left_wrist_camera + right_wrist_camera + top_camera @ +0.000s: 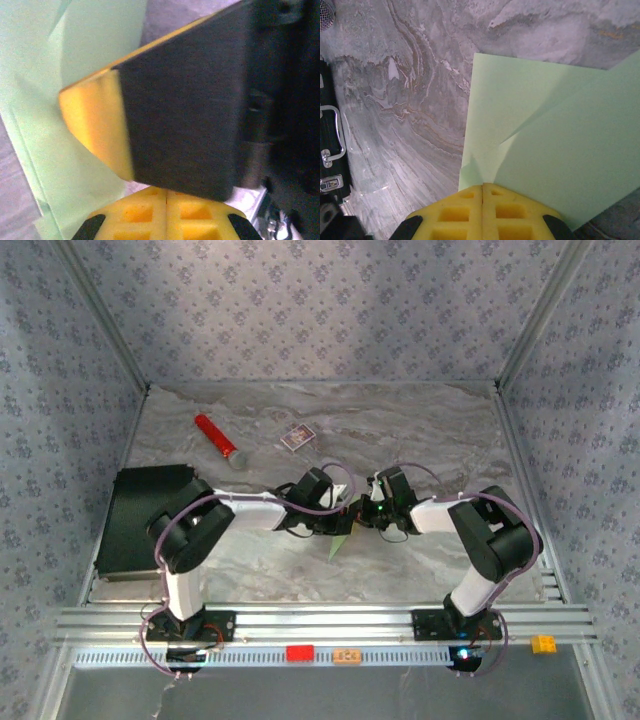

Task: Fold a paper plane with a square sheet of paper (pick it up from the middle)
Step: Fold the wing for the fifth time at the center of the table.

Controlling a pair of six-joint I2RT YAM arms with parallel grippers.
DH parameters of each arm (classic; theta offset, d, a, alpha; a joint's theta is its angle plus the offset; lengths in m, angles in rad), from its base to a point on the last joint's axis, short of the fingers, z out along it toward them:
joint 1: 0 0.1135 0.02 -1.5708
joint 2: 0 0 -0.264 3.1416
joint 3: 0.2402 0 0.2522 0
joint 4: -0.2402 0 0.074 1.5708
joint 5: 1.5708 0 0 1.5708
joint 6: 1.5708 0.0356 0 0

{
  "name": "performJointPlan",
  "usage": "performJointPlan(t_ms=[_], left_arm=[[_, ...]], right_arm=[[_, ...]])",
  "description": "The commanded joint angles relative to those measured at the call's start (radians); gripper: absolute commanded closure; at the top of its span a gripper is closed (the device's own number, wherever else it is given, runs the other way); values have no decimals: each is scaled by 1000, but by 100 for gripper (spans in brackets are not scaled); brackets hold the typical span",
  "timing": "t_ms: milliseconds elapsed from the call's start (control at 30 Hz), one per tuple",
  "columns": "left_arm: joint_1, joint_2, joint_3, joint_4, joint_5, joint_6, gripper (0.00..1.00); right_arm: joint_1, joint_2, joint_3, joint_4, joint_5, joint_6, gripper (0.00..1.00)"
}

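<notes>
Two closed | right claw (483, 189) pinching paper (545, 145) | left claw (166, 196) grip unclear

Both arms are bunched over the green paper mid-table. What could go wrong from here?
1. The right gripper looks pinched on the square sheet of paper, which buckles at the fingertips; pulling might tear or mis-crease it.
2. The left gripper, shut, sits very near the right one's finger; a sideways move risks a knock.

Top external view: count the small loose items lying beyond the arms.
2: red cylinder far left, card box to its right; the arms may hide more.
</notes>
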Motion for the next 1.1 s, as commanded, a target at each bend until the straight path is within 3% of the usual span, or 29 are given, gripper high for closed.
performJointPlan(t_ms=[0,733,1067], left_arm=[[-8,36,5,9,-38,-24,98],[-48,-158,-135,-252,-74,151,96],[-47,-205,-104,-116,-70,86,94]], right_arm=[[-8,35,-29,-38,33,11,95],[-31,52,-48,-19,34,14,95],[-30,42,-52,-23,38,15,95]])
